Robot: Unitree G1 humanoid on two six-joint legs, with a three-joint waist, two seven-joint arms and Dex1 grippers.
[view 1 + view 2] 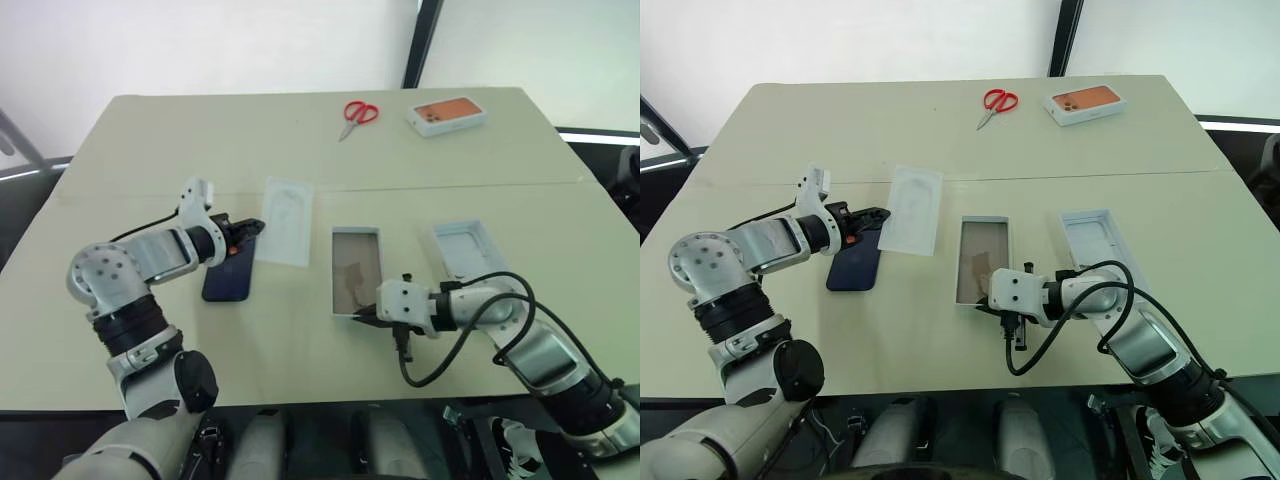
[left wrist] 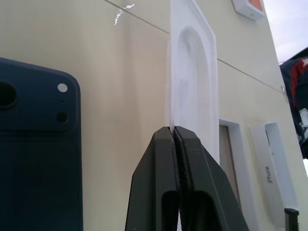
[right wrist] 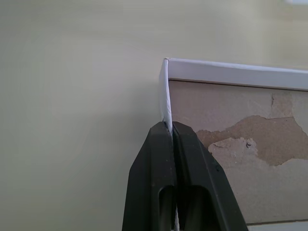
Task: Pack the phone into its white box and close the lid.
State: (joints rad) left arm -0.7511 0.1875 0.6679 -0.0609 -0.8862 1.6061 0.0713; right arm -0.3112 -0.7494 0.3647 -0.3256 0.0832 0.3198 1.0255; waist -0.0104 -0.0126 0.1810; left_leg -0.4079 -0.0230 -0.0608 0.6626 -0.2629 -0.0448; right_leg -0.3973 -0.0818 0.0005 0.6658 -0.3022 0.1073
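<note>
The dark navy phone (image 1: pixel 228 275) lies back up on the table, its camera bump (image 2: pixel 29 103) showing in the left wrist view. Beside it my left gripper (image 1: pixel 252 230) is shut on the near edge of a white moulded insert (image 1: pixel 287 220), which rises from the closed fingertips (image 2: pixel 174 131). The white box (image 1: pixel 355 268) with its brown floor (image 3: pixel 240 139) sits in the middle. My right gripper (image 1: pixel 362 318) is shut on the box's thin near wall by a corner (image 3: pixel 167 126). The lid (image 1: pixel 466 248) lies open side up to the right of the box.
Red-handled scissors (image 1: pixel 358 113) and an orange-printed box (image 1: pixel 447 115) lie at the far edge of the table (image 1: pixel 150 150). A black cable (image 1: pixel 470 330) loops around my right forearm. A seam crosses the tabletop behind the insert.
</note>
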